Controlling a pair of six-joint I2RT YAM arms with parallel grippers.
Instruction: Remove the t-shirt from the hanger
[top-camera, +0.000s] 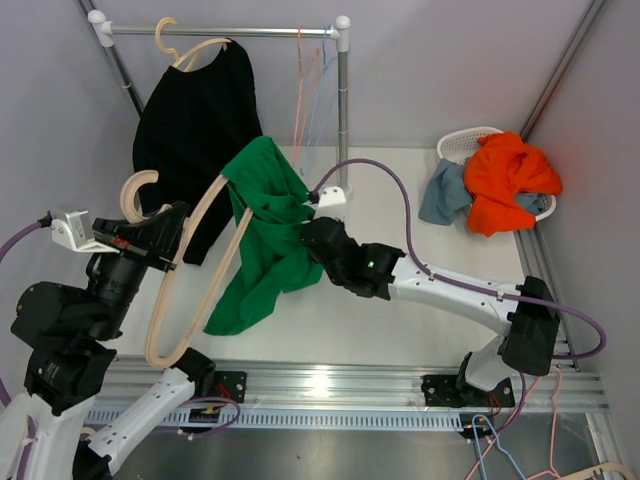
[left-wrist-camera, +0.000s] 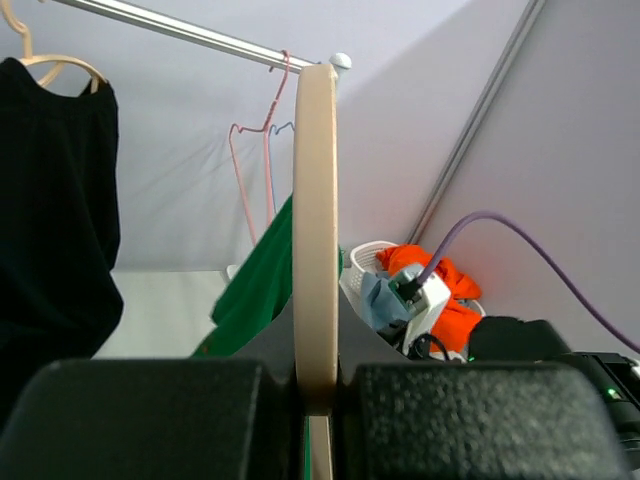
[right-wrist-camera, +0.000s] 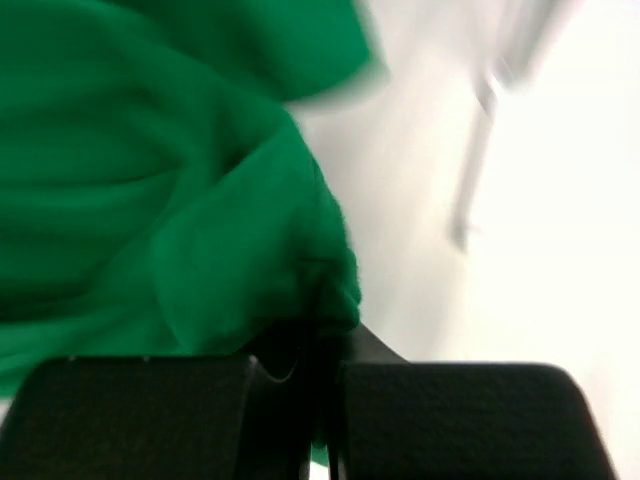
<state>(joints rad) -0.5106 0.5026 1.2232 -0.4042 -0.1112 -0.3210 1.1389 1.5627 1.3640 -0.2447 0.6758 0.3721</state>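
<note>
Left gripper (left-wrist-camera: 318, 388): closed on the wooden hanger (left-wrist-camera: 315, 200), fingers clamped on its flat sides.
Right gripper (right-wrist-camera: 320, 340): closed on a fold of the green t-shirt (top-camera: 265, 250), with cloth bunched just ahead of the fingertips.
T-shirt position: draped over the hanger arm beyond the left gripper, hanging down between both grippers.
Step in hand, as judged: sliding the cloth off that arm end.
Good practice: pull away from the left gripper, along the arm and not across it; hold the hanger steady; watch for the neck opening catching on the tip.
Surface: white table (top-camera: 400, 320), below both grippers.
Room: rail (top-camera: 230, 30) beyond the grippers, carrying a black shirt (top-camera: 195, 130); basket (top-camera: 462, 140) of clothes to the right of the right gripper; pale walls around.
</note>
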